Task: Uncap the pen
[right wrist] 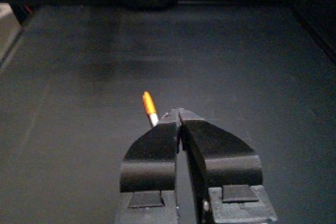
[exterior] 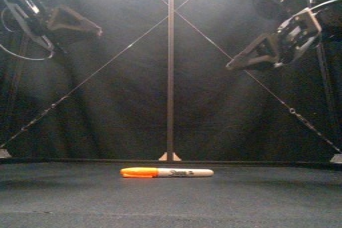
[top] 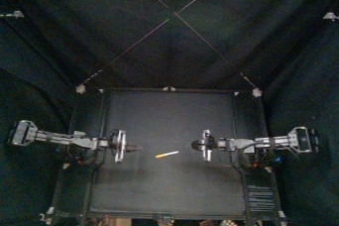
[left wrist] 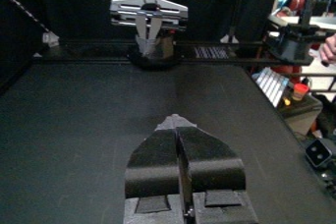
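Jaws pressed together and empty on both the left arm [top: 79,141] and the right arm [top: 255,143], at 9 and 3 o'clock. Between them, at the worktop's [top: 159,111] centre, lies the orange pen [exterior: 166,173], apparently capped: nothing done yet.

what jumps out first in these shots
The orange and white pen lies alone near the middle of the black table, with its cap on. The left pincer and the right pincer hang above the table on either side of it, both shut and holding nothing.
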